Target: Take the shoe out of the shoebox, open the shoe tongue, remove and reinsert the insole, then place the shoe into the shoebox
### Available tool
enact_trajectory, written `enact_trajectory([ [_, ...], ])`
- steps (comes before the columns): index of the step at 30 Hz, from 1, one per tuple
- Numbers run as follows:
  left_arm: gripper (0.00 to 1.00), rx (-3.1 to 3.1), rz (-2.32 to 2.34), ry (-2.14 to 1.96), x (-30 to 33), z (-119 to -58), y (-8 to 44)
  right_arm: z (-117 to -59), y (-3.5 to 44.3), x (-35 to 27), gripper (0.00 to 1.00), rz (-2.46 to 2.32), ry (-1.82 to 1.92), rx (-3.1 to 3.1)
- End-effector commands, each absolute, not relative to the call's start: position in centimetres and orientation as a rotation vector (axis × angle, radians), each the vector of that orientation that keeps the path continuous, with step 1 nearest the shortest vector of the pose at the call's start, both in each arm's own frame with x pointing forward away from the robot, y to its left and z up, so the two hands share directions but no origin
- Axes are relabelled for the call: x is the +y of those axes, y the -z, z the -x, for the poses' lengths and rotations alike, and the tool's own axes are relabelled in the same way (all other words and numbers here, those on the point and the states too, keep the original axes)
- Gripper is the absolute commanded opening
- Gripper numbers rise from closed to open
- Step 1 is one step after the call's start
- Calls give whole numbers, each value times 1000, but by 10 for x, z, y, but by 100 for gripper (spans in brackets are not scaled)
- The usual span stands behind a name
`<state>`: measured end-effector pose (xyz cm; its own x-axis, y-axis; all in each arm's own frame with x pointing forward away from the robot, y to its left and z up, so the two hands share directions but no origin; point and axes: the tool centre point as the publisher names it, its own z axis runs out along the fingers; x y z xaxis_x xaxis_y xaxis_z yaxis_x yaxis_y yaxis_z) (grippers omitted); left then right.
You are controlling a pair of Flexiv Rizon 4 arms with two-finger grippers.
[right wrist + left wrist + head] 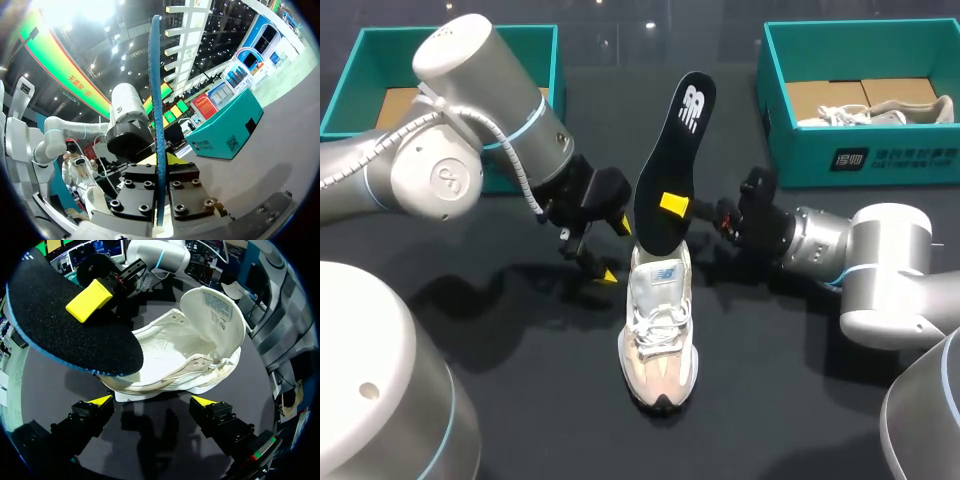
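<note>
A white and beige sneaker (660, 340) stands on the black table, toe towards the front edge. In the left wrist view the sneaker (185, 355) lies just ahead of my fingers with its tongue (215, 315) folded back. My right gripper (682, 208) is shut on the black insole (670, 160), holding it upright above the shoe's heel. That insole (157, 100) shows edge-on between the right gripper's (160, 162) fingers. My left gripper (614, 250) stands open to the left of the shoe's heel. Nothing is between the left gripper's (151, 401) tips. The insole (65, 330) hangs over the shoe's opening.
A teal shoebox (355, 70) with cardboard inside sits at the back left. A second teal shoebox (860, 155) at the back right holds another shoe (880, 110). My left arm (125, 130) and the left box (227, 130) lie ahead of the right gripper.
</note>
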<state>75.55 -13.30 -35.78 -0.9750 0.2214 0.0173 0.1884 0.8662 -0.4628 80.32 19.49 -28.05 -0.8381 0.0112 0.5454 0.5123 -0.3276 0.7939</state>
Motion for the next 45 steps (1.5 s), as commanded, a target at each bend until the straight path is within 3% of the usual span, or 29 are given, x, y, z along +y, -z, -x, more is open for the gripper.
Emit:
enact_trajectory([
  [1, 100, -2969, 327, -724, -133, -755, 358, -802, 281, 195, 0, 662, 2225, -1601],
  [28, 100, -2969, 327, -724, -133, -755, 358, -792, 286, 196, 0, 568, 2191, -1865],
  [45, 100, -2969, 327, -724, -133, -755, 358, -790, 293, 197, 0, 770, 2212, -1946],
])
